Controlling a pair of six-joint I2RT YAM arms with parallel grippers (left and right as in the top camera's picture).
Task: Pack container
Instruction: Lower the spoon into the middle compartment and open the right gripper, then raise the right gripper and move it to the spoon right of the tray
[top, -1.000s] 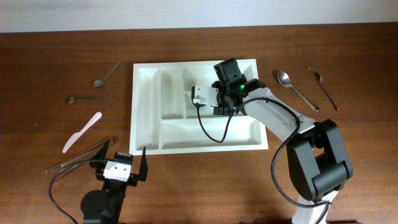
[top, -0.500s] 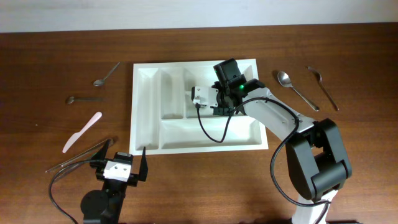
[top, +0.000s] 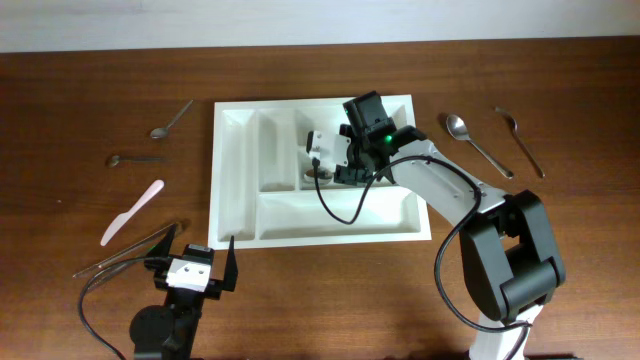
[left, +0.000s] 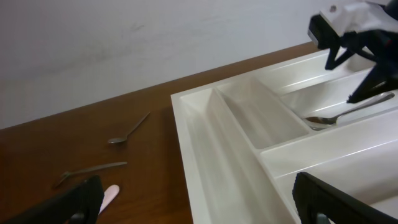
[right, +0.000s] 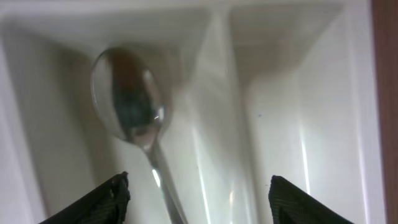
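- The container (top: 233, 175) lies in the middle of the table (top: 90, 80), long side toward us, and all five compartments are open to reach.
- One spoon (right: 129, 111) lies flat in a middle compartment on the far side, bowl up and close to a divider. We see nothing else inside, so we judge the packing barely begun.
- The right jaws hang directly over that spoon, spread apart on either side of its handle and grasping nothing.
- The right arm (top: 450, 190) leans across the tray's right side. Its black cable (top: 345, 212) droops over the wide near compartment, hiding part of it from above.
- Just right of the tray, a large spoon (top: 478, 145) and a slimmer utensil (top: 522, 142) lie on the wood. We cannot make out the head of the slimmer one.
- Well to the left lie two small spoons (top: 172, 118) (top: 135, 158), a pale plastic knife (top: 131, 212) and a pair of thin metal rods (top: 128, 252), perhaps tongs.
- The left jaws rest wide open and empty by the tray's near-left corner, one tip close to the rim and the rods just beside them.
- We judge six pieces left to pack. None overlaps another, so the tray's rim and the cable are the only hindrances.
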